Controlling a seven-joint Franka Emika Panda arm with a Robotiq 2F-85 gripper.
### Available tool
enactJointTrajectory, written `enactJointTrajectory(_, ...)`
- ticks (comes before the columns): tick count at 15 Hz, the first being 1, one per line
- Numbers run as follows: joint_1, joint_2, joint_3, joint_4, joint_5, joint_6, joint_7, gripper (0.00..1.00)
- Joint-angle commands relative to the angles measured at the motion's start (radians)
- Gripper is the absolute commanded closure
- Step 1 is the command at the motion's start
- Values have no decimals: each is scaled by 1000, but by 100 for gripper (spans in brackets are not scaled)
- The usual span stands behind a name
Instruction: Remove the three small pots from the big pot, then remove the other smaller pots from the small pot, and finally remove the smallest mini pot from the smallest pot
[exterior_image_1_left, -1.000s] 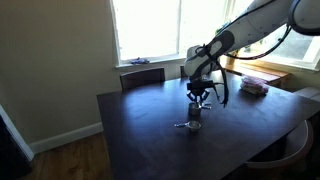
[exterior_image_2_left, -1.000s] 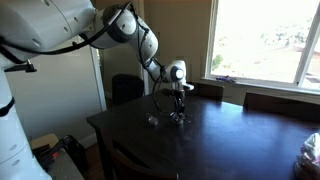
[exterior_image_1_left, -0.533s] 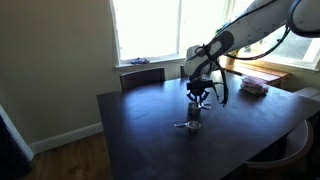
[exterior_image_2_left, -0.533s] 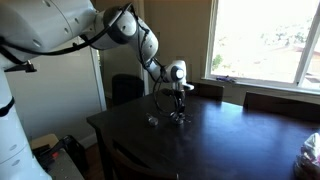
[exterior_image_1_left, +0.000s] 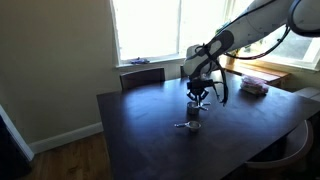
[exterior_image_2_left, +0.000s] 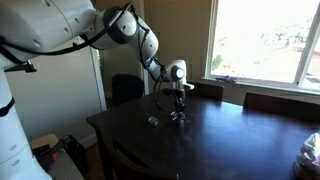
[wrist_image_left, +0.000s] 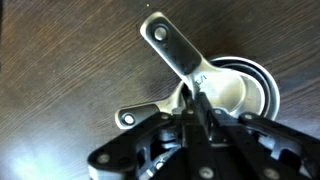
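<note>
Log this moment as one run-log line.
stage: grasp | gripper: shut on rim of nested pots, beside a handle | nested pots: on table, not yet separated

Window (exterior_image_2_left: 265, 40) glare, dim room (wrist blurry)

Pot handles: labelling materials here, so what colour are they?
Shiny silver; the handles show best in the wrist view.

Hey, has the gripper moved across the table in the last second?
No. In an exterior view the gripper stands at the same place against the chair back as a second ago, low over the silver pots.
</note>
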Motion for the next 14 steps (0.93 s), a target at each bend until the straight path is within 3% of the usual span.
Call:
enactJointTrajectory(1, -10, -66, 20, -70, 13, 18, -53, 95)
enactJointTrajectory(14, -14, -226, 50, -266, 27, 143, -220, 95)
